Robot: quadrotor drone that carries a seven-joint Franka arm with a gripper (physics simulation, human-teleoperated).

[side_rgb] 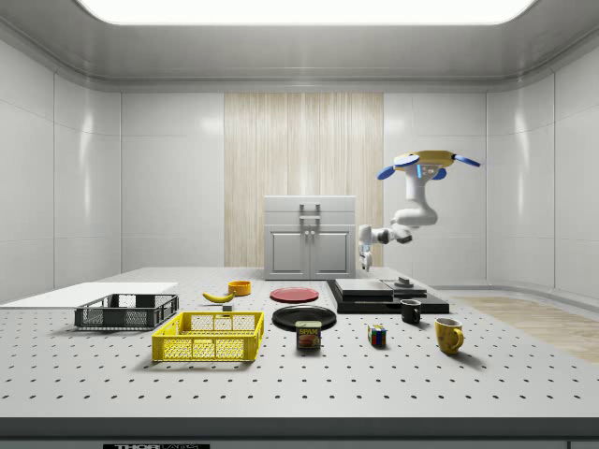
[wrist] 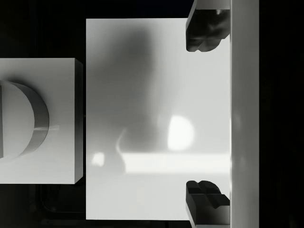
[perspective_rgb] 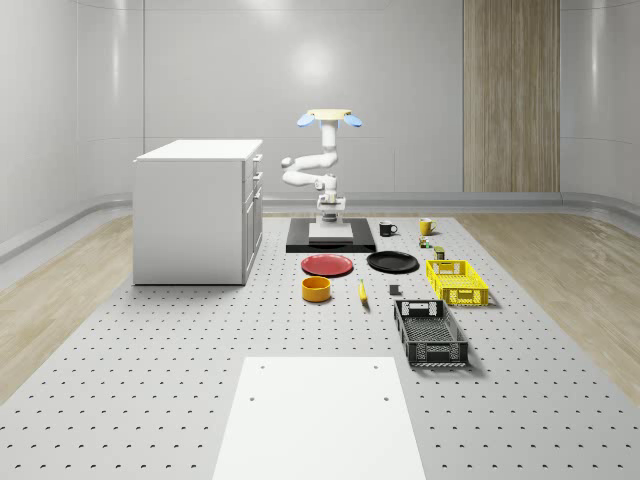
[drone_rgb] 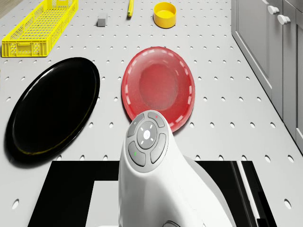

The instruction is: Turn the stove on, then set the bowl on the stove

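The drone [perspective_rgb: 327, 116] has a flat, pale cream body with blue rotor discs at its sides. The glossy white jointed arm [perspective_rgb: 312, 170] beneath it is built of rounded segments. Its wrist housing [drone_rgb: 147, 141] carries a grey circular button pad with small red and green marks. The gripper [wrist: 207, 114] has two dark, ridged fingertips [wrist: 204, 31].

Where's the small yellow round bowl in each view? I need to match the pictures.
Whole-scene view: small yellow round bowl just nearer the camera than the flat red plate.
Side view: bowl left of the red plate.
Drone view: bowl beyond the red plate.
Wrist view: aimed at the stove instead.
Shared landmark: the red plate.
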